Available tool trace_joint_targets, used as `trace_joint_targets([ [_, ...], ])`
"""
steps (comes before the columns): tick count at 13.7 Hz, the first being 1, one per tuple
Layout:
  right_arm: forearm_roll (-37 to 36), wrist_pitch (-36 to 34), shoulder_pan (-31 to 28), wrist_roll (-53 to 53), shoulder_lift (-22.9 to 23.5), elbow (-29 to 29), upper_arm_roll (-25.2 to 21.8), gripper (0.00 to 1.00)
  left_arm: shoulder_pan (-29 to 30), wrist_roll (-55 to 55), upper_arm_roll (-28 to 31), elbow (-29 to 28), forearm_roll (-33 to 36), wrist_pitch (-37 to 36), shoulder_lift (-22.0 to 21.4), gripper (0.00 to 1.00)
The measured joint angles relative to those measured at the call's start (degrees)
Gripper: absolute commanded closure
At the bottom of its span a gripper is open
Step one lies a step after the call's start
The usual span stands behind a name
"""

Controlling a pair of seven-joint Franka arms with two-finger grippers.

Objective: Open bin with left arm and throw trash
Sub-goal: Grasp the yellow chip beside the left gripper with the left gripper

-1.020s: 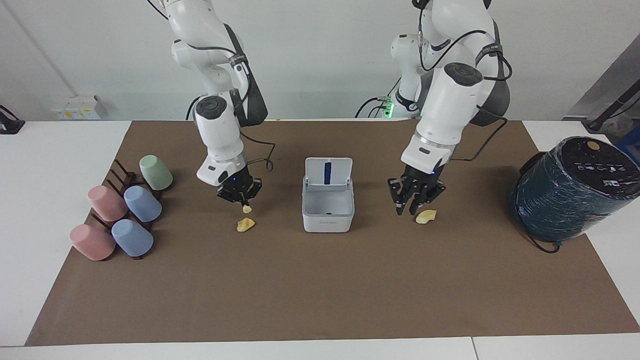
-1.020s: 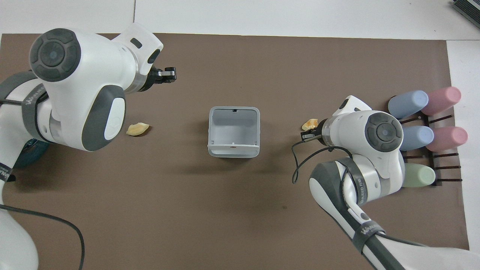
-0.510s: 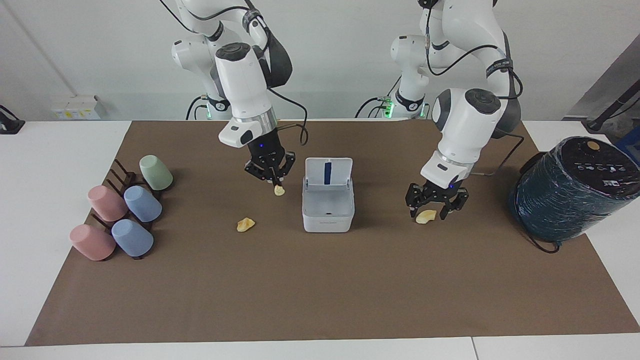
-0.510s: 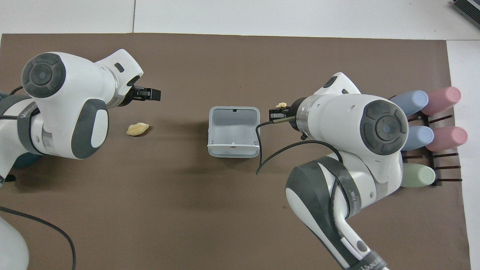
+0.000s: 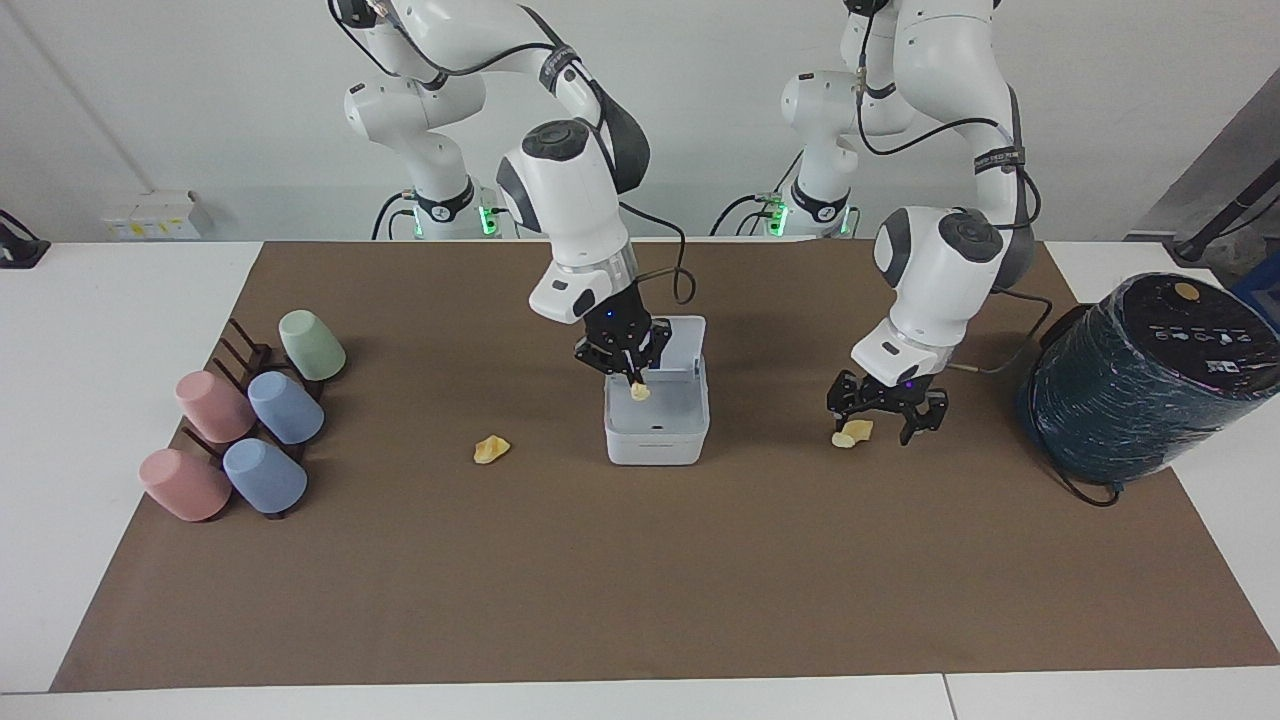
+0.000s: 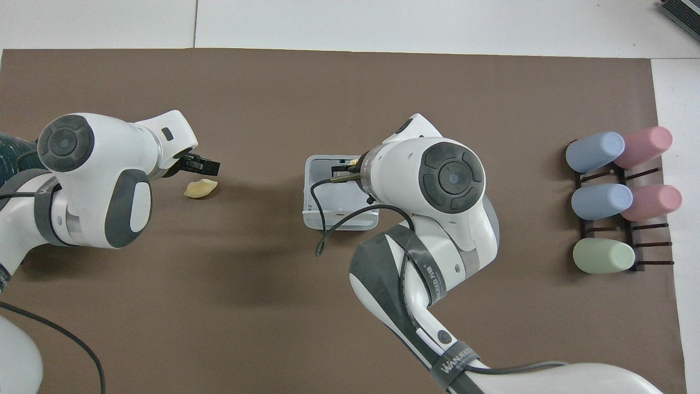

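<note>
**A:** White bin [image 5: 656,442] mid-table, lid up on the side nearer the robots. What changed?

**B:** Right claw [image 5: 632,377] swung in from the right arm's end. It's now over the open bin, clamped on the held scrap [image 5: 640,392]. Half a second ago it was short of the rim.

**A:** Left claw?

**B:** Left claw [image 5: 886,424] sank lower over the second scrap [image 5: 852,433], toward the left arm's end. Fingers apart, not touching it yet.

**A:** Third scrap?

**B:** Third scrap [image 5: 491,449] hasn't moved. It's on the table [image 5: 640,580], toward the right arm's end, farther out than the lid.

**A:** Meaning?

**B:** Opening's done. First drop looks imminent, two scraps left.
</note>
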Motion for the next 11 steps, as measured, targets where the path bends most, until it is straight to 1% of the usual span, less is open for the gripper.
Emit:
trace_joint_targets([
  [3, 0.0, 0.0, 0.4, 0.0, 0.4, 0.2, 0.0, 0.17, 0.0, 3.7, -0.2, -3.3, 0.0, 5.1, 2.2, 0.0],
  [5, 0.0, 0.0, 0.4, 0.0, 0.4, 0.6, -0.1, 0.17, -0.2, 5.1, -0.5, -5.8, 0.0, 8.1, 4.1, 0.0],
  [6, 0.0, 0.0, 0.4, 0.0, 0.4, 0.7, -0.1, 0.17, -0.3, 5.5, -0.6, -6.7, 0.0, 8.7, 4.6, 0.15],
  [7, 0.0, 0.0, 0.4, 0.0, 0.4, 0.7, -0.1, 0.17, -0.4, 5.7, -0.7, -7.2, 0.0, 9.1, 4.6, 0.45],
  [8, 0.0, 0.0, 0.4, 0.0, 0.4, 0.7, -0.1, 0.17, -0.4, 5.8, -0.7, -7.2, 0.0, 9.0, 4.4, 0.68],
  [9, 0.0, 0.0, 0.4, 0.0, 0.4, 0.7, -0.1, 0.17, -0.4, 5.9, -0.7, -7.2, 0.0, 8.7, 4.1, 0.84],
  [10, 0.0, 0.0, 0.4, 0.0, 0.4, 0.7, -0.1, 0.17, -0.4, 6.1, -0.7, -7.2, 0.0, 8.5, 3.8, 0.98],
  [11, 0.0, 0.0, 0.4, 0.0, 0.4, 0.7, -0.2, 0.17, -0.4, 6.2, -0.7, -7.2, 0.0, 8.3, 3.6, 1.0],
])
